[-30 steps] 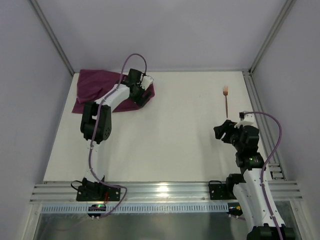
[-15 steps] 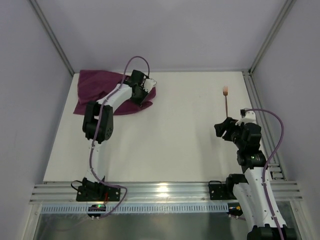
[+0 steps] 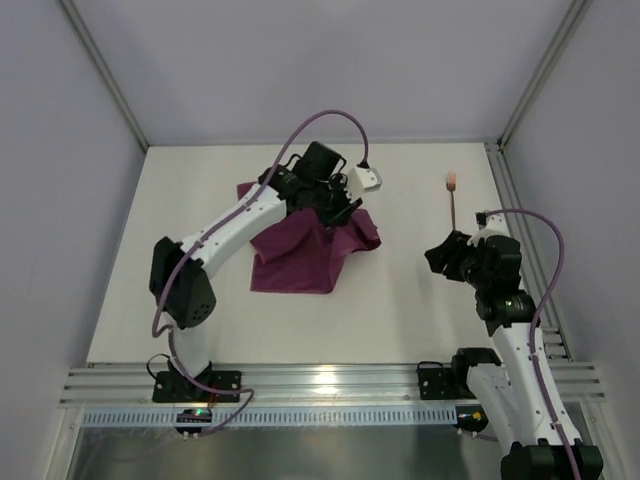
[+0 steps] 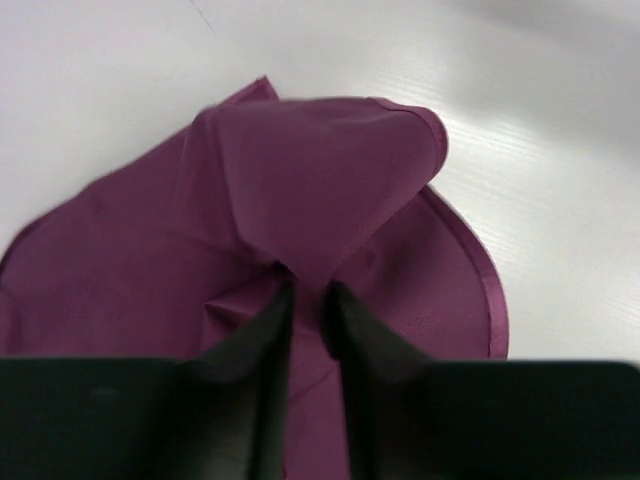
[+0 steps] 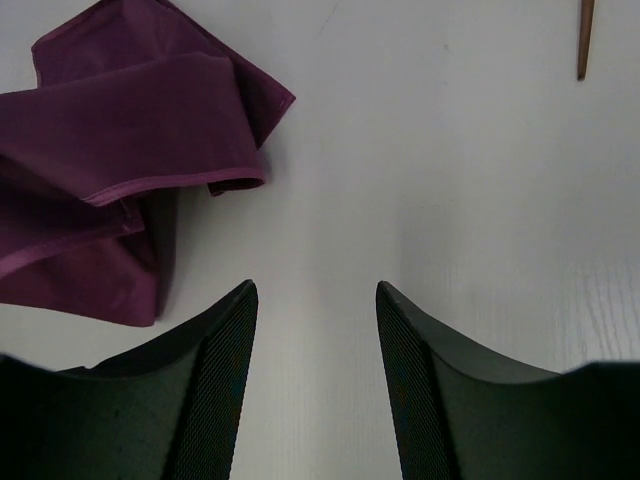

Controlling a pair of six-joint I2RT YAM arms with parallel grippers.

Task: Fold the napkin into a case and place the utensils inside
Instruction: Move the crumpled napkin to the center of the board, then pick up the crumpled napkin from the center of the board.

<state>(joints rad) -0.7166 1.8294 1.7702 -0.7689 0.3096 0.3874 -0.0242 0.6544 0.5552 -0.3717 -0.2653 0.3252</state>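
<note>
The maroon-purple napkin [image 3: 305, 250] hangs crumpled at the middle of the table, its lower part draped on the surface. My left gripper [image 3: 335, 208] is shut on a bunched fold of the napkin [image 4: 300, 180], which bulges up past the fingers. One copper utensil [image 3: 453, 198] lies at the back right; its handle end shows in the right wrist view [image 5: 585, 40]. My right gripper [image 5: 315, 295] is open over bare table, with the napkin [image 5: 120, 130] to its left. In the top view the right gripper [image 3: 440, 255] sits just below the utensil.
An aluminium rail [image 3: 320, 382] runs along the near edge between the arm bases. A metal frame rail [image 3: 515, 215] borders the right side of the table, close to the right arm.
The left gripper closed on the napkin at the back left corner and dragged it right and nearer, to the middle. The right gripper narrowed slightly and hardly moved.
</note>
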